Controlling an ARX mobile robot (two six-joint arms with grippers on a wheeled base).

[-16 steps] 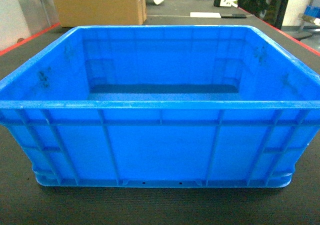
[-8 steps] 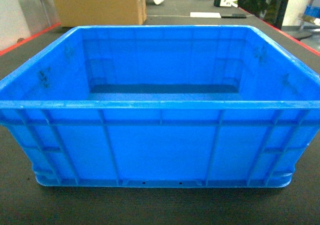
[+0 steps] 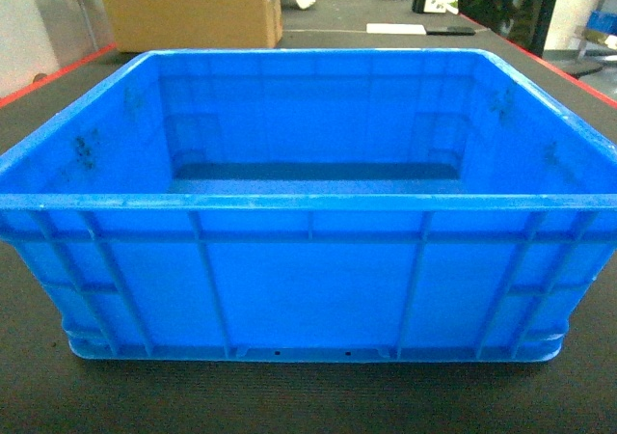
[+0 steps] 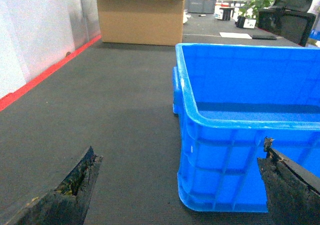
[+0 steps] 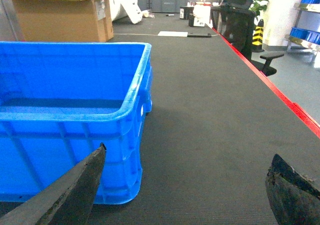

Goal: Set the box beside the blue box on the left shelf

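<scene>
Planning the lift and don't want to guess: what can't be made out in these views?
- Left shelf: in no view.
- Box floor: head view shows only its far strip; the near wall hides the rest.
- Left end effector: left wrist view, fingers cut by the bottom edge.
- Right end effector: right wrist view, likewise.

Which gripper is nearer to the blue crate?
Roughly equal. The left gripper, open, straddles the blue crate's near left corner; the right gripper, open, straddles its near right corner.

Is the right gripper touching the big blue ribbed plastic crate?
Cannot tell. In the right wrist view the right gripper is open; its left finger overlaps the big blue ribbed plastic crate, showing neither gap nor contact.
</scene>
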